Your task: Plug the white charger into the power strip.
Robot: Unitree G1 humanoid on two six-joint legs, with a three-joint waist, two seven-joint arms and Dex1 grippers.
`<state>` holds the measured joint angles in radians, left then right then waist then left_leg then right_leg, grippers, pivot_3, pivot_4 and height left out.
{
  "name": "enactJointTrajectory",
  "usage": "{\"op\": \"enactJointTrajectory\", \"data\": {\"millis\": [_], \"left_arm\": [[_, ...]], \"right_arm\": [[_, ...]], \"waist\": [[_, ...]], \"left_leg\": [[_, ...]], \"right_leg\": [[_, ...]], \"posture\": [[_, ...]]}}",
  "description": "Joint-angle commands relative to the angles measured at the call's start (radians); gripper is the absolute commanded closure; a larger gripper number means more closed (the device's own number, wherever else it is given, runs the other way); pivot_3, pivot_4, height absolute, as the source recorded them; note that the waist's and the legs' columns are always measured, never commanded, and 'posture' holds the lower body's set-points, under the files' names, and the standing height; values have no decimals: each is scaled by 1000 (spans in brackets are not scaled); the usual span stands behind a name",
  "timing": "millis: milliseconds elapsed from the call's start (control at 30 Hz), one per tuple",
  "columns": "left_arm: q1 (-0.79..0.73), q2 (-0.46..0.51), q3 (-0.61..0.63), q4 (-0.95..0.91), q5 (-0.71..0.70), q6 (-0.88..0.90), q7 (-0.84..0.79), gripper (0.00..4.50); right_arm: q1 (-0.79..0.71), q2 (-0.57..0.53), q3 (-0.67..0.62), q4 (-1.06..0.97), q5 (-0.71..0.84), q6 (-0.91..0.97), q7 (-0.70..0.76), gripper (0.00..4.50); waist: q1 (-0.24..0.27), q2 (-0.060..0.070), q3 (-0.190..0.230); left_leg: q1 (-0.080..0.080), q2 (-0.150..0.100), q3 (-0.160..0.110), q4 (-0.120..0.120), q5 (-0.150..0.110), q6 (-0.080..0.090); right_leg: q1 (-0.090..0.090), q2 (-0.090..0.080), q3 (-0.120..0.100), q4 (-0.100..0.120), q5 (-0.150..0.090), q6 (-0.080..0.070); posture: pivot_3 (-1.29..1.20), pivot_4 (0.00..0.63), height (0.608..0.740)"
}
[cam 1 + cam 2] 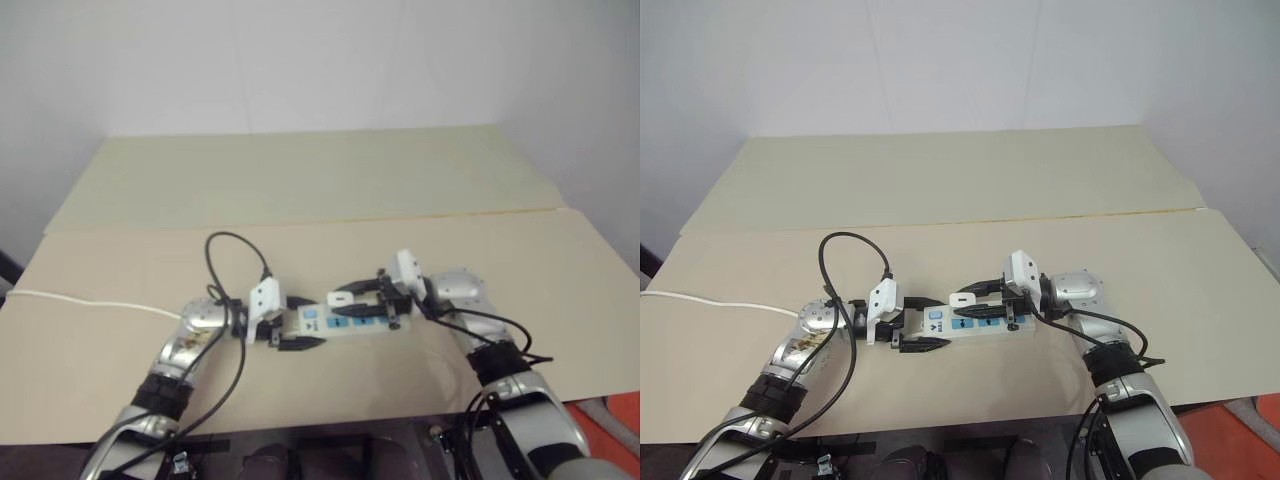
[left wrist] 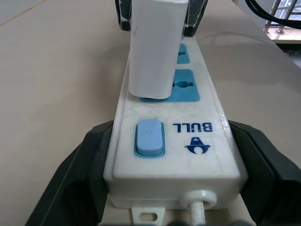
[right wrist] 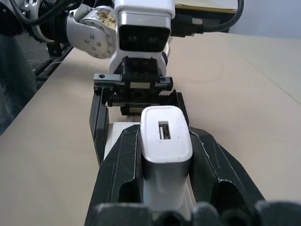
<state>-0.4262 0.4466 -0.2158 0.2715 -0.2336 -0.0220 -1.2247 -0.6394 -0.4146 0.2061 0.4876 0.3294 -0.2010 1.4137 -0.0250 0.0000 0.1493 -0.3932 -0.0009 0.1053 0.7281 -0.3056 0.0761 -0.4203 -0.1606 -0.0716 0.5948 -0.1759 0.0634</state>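
Note:
The power strip (image 1: 350, 322) lies on the tan table, a white bar with blue sockets and a blue switch (image 2: 149, 137). My left gripper (image 1: 298, 322) is shut on its switch end, one black finger (image 2: 77, 181) on each long side. The white charger (image 2: 153, 47) stands upright over the blue socket nearest the switch, its base at the socket face and its prongs hidden. My right gripper (image 1: 345, 303) is shut on the charger (image 3: 165, 141), with black fingers (image 3: 117, 174) pressed against both of its sides. The two grippers face each other along the strip.
The strip's thin white cord (image 1: 90, 303) runs off to the table's left edge. Black arm cables (image 1: 235, 260) loop over the table behind the left wrist. A second tan board (image 1: 320, 175) extends the surface toward the white wall. Something orange (image 1: 625, 420) sits below the table's right corner.

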Motion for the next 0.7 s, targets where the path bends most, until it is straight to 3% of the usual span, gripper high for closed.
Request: {"op": "enactJointTrajectory", "data": {"millis": [33,500,700], "left_arm": [[17,61,19,-1,14,3,-20,1230],[7,49,6,8,12,0,-13,1230],[13,48,8,4,12,-1,-11,1230]], "right_arm": [[15,-90,-23,107,-77,-8,-5,3386],[-63,51,45,123,-105,48,-59,3386],[-71,37,31,172,-112,53,-40,3386]], "waist": [[1,0,0],[-19,0,0],[-22,0,0]], "left_leg": [[0,0,0,0,0,0],[4,2,2,0,0,0],[6,6,4,0,1,-2]], "right_leg": [[0,0,0,0,0,0],[0,0,2,0,0,-2],[0,1,2,0,3,-6]], "posture": [[0,150,740],[0,150,740],[0,150,740]]}}
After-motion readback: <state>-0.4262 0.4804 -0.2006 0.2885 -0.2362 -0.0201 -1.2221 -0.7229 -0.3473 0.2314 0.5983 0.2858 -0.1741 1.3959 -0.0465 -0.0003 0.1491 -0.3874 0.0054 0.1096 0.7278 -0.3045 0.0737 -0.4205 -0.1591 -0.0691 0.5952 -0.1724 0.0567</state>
